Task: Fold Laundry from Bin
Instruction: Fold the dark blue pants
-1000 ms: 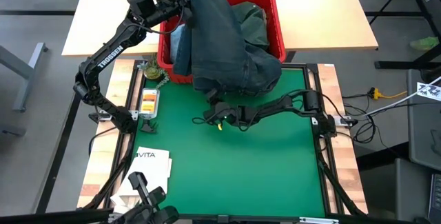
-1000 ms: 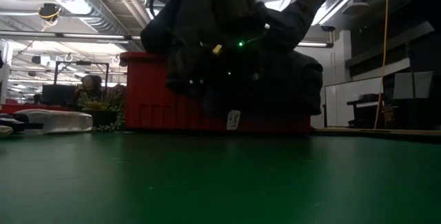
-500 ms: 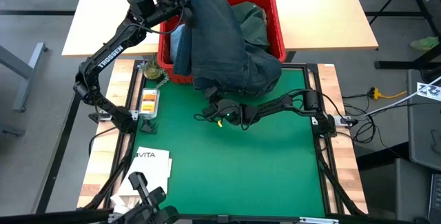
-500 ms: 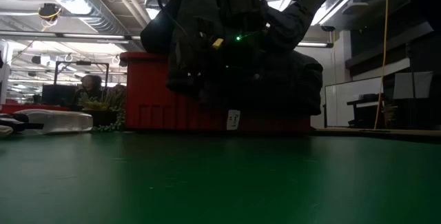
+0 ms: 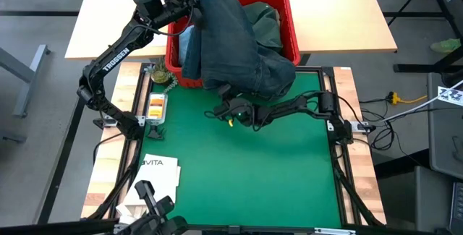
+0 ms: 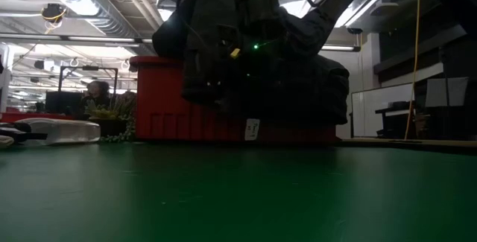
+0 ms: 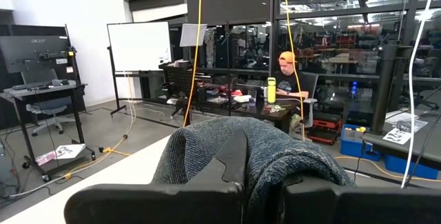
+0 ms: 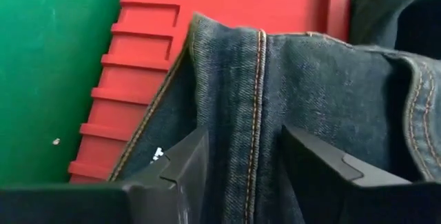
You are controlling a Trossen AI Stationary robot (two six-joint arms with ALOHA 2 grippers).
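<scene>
Jeans (image 5: 231, 47) drape over red bin (image 5: 289, 18); plant (image 5: 160, 74) beside.

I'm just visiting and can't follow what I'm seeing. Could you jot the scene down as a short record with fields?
Garment in play: dark jeans, draped from the red bin to hang above the green mat
Left gripper: shut on the jeans, raised at the bin's far left corner
Right gripper: open, fingers either side of a seamed fold of the jeans by the bin's wall
Also in bin: green garment
On mat: white VITA bag
</scene>
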